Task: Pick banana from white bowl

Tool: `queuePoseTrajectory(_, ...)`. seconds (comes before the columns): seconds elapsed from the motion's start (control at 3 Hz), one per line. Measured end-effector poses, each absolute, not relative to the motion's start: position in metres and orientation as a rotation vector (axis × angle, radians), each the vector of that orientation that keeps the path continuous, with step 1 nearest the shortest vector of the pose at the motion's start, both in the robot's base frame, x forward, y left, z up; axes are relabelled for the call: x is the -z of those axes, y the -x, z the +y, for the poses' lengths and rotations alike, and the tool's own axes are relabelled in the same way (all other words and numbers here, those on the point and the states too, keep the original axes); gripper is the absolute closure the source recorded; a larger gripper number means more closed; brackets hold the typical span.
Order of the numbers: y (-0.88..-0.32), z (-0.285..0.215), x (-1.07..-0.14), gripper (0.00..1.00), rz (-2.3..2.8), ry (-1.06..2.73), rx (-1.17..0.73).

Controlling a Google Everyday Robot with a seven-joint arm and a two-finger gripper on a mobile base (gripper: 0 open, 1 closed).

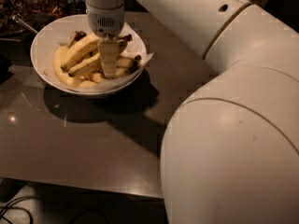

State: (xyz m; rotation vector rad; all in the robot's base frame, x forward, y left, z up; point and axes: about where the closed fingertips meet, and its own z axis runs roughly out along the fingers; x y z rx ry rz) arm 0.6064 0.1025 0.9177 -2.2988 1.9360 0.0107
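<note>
At the far left you had little to go on. The top corner held a dark clutter (14, 3) too dim to name, with a thin shiny handle (23, 24) slanting out of it toward the bowl. The bottom corner showed only a few cables (18, 209) on the floor below the table edge. The table (84, 148) was a dark, glossy slab, and its left end ran out of the picture. The white bowl (39, 62) sat on the far left part of the table. It was lined with crinkled paper (145, 59) that poked over the rim on the right side. Inside lay the bananas (77, 52), yellow with dark tips and piled across one another. The lower ones were partly covered, so you could not count them. The gripper (110, 73) was down inside the bowl, a little right of its middle, hanging straight down from a white wrist (105, 13) with its tip among the bananas. From this side it read as one tan wedge, and you could not tell whether it was open, closed or holding a banana. It also hid the fruit directly behind it. The bowl threw a wide shadow (98, 106) toward you. Further right, the white arm (233, 125) filled most of the picture, covered the table's right side and near corner, and was itself cut off at the top, right and bottom edges.
</note>
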Motion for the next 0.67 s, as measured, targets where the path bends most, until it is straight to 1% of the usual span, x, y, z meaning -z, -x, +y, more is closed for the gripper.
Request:
queuePoseTrajectory(0.33,-0.6067,0.1018,-0.9150,0.36,1.936,2.306,-0.015)
queuePoseTrajectory(0.67,-0.6026,0.0991,-0.9164,0.54,1.911,2.311,0.016)
